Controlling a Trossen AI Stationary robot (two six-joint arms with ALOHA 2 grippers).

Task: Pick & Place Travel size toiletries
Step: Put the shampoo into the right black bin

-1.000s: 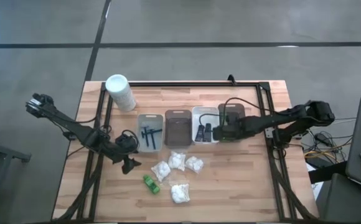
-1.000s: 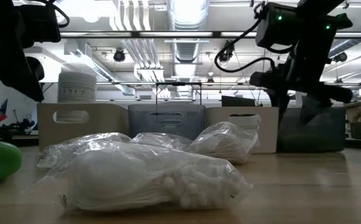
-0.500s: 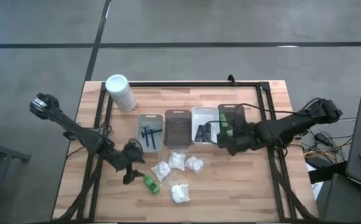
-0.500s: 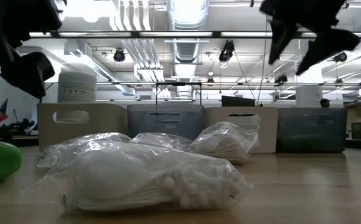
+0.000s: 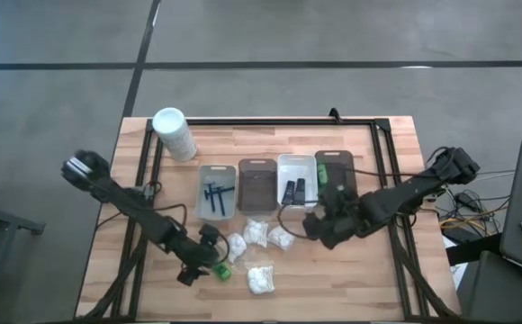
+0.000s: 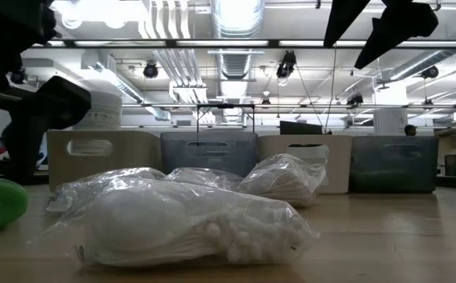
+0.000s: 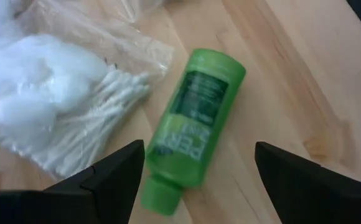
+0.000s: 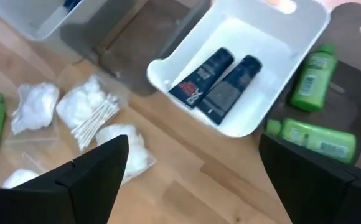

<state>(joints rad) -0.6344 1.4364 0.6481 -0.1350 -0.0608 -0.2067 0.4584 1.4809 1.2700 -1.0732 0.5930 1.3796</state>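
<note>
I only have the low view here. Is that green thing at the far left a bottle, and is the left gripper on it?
Observer: Yes, a bright green plastic bottle, lying flat on the wood. The left gripper hangs above it, fingers open.
Operator: Is the right gripper carrying anything?
Observer: No. The right gripper is open and empty, above the table beside the trays.
Operator: What's in the white tray?
Observer: Two short black tubes lie side by side in the white rectangular tray.
</note>
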